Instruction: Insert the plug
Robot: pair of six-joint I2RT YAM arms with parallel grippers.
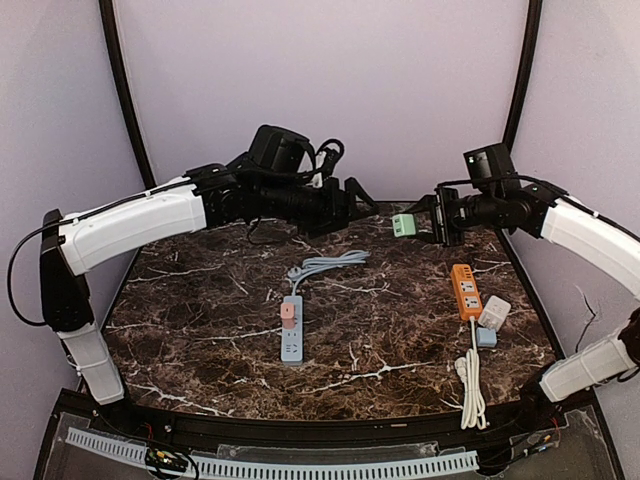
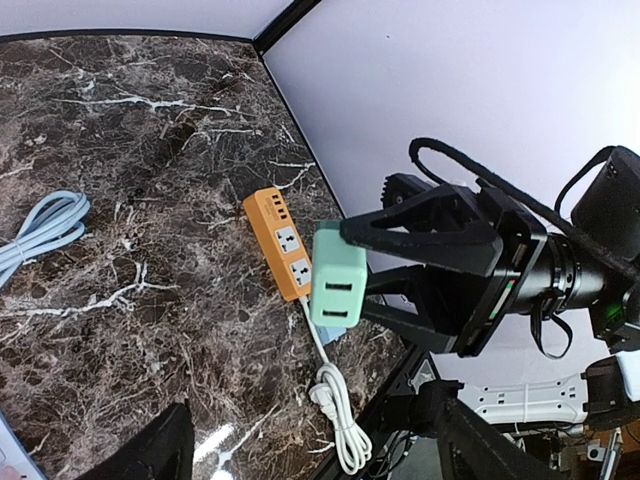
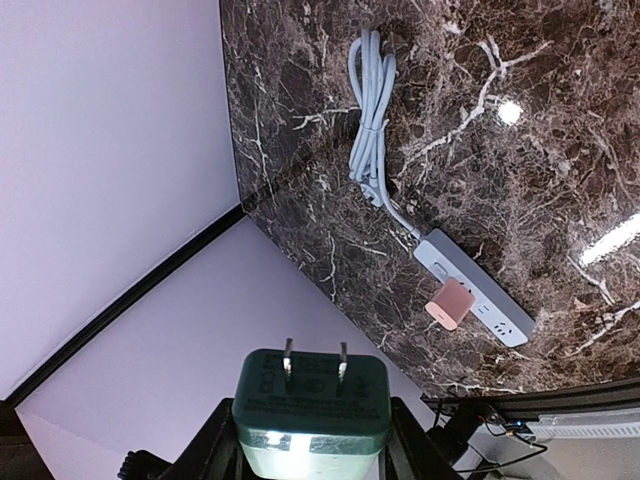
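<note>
right gripper (image 1: 418,226): my jaws are closed on the green plug (image 3: 312,400), one finger on each flat side; its two prongs (image 3: 288,357) stand clear of my fingers and point back toward my wrist
green plug, place: held in the air well above the surface (image 1: 200,300), past the far end of the orange power strip (image 1: 465,291) and a little to its left; it touches nothing but me
left gripper (image 1: 350,206): raised further left of the orange power strip, facing the plug; jaws open, nothing between them
orange power strip: flat on the surface, sockets up; a white adapter (image 1: 494,313) lies just beside its near end
blue-grey power strip (image 1: 291,340): well to the left of the orange one, with a pink plug (image 1: 288,311) seated in it; which strip is meant I cannot tell
how the plug should handle: I judge it light and rigid with a smooth plastic shell; it could twist or slip in my grip once the prongs meet resistance; thin prongs may bend if they enter askew
where to hold: mid-body on the flat opposite sides, fingers back from the prong face
risk: either strip looks light enough to slide under the push; my open jaws could steady it
</note>
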